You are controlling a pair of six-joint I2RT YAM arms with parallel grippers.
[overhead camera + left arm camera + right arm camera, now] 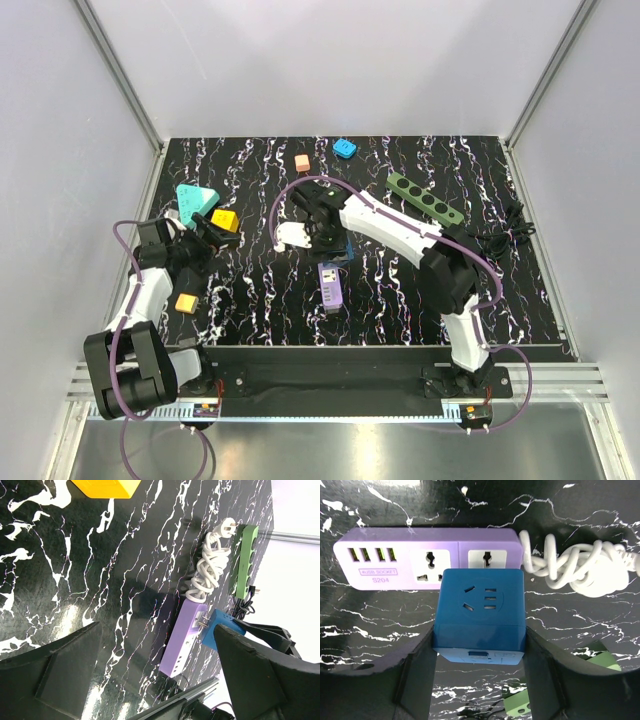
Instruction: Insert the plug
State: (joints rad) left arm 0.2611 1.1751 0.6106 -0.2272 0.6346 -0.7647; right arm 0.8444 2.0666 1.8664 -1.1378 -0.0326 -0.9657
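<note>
Right gripper [479,666] clamped on blue cube adapter [480,610], mid-table, over purple power strip [385,555]. Prongs [202,623] near sockets: align square, press straight, since strip may slide. Left gripper [160,672] at left, jaws wide apart, empty.

Your left arm [148,292] and your right arm [395,228] look the same: smooth white tubes joined by chunky black blocks. A thin purple cable [120,395] loops along each one. Each arm stands on a flat black base [455,380]. Your left gripper [157,630] has thick, dull black fingers [65,675] shaped like wedges. Your right gripper [479,637] has the same black fingers.
</note>
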